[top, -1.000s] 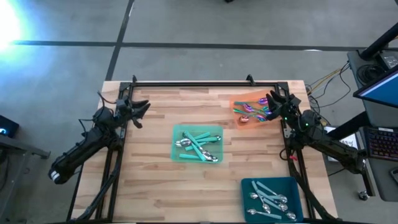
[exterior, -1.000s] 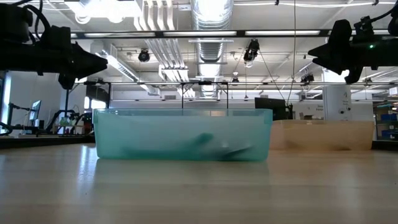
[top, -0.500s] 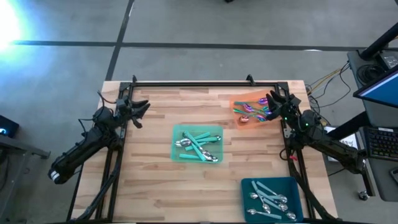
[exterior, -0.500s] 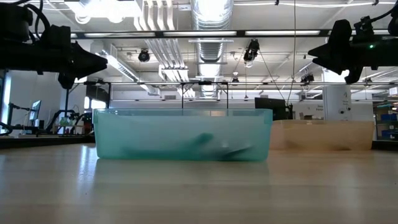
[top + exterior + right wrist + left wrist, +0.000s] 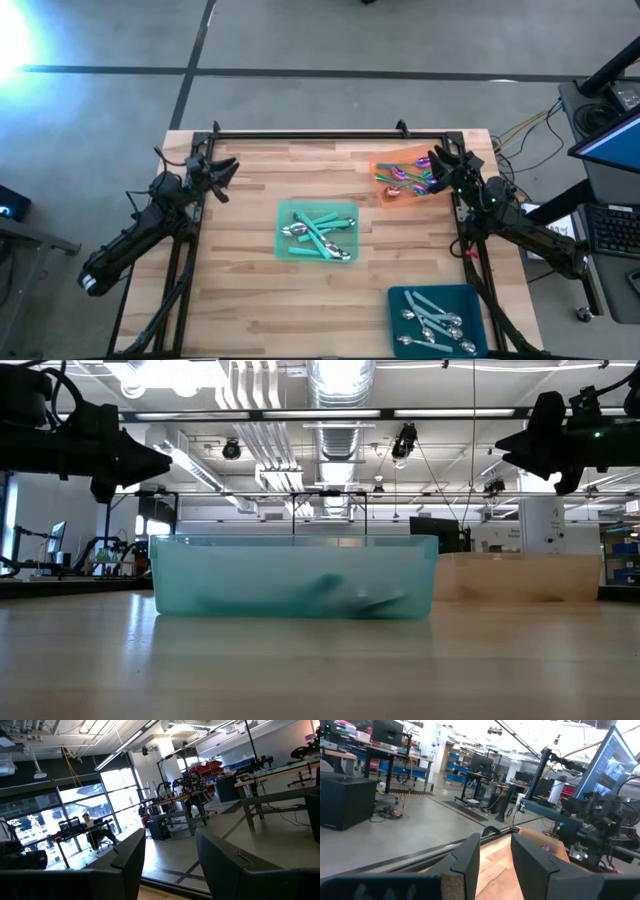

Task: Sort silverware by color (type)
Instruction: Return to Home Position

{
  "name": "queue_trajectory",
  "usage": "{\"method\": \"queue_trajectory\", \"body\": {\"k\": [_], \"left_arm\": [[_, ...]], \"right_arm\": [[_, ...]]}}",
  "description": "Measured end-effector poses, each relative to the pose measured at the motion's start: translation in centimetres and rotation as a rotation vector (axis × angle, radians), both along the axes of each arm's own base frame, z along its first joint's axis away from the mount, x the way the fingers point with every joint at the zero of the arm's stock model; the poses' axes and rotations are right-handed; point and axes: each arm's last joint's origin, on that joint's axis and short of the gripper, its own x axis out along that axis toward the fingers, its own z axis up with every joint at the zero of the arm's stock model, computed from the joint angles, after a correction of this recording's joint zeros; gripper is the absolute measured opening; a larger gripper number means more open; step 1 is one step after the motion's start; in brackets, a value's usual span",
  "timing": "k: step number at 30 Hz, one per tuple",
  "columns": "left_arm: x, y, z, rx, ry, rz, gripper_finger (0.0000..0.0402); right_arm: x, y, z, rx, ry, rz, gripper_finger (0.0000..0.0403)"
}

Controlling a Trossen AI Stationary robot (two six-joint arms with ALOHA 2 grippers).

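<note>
The silverware lies in three trays. Teal-handled pieces with silver heads (image 5: 318, 232) are in the light green tray (image 5: 285, 212) at mid-table. Iridescent purple-pink pieces (image 5: 402, 179) are in the orange tray (image 5: 398, 155) at the far right. Silver spoons (image 5: 436, 320) are in the dark teal tray (image 5: 400, 297) at the near right. My left gripper (image 5: 228, 168) stands open and raised at the table's far left, nothing between its fingers (image 5: 470, 857). My right gripper (image 5: 438, 158) stands open and raised beside the orange tray's right end, also holding nothing (image 5: 131, 852).
A black frame rail (image 5: 310, 133) runs along the table's far edge, and arm stands flank both sides. Bare wood lies between the trays and along the near left (image 5: 240, 300). In the low view the green tray (image 5: 295, 575) stands in front and the orange tray (image 5: 520, 577) behind it on the right.
</note>
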Motion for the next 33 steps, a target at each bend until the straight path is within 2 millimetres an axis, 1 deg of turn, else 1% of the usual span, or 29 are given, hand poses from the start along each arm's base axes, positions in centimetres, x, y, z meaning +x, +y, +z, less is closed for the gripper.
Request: {"method": "queue_trajectory", "body": {"k": [33], "left_arm": [[0.04,0.03,-0.03,0.005,0.010,0.001,0.0095]], "right_arm": [[0.01,-0.01,-0.07,0.003,0.006,0.000,0.0164]]}}
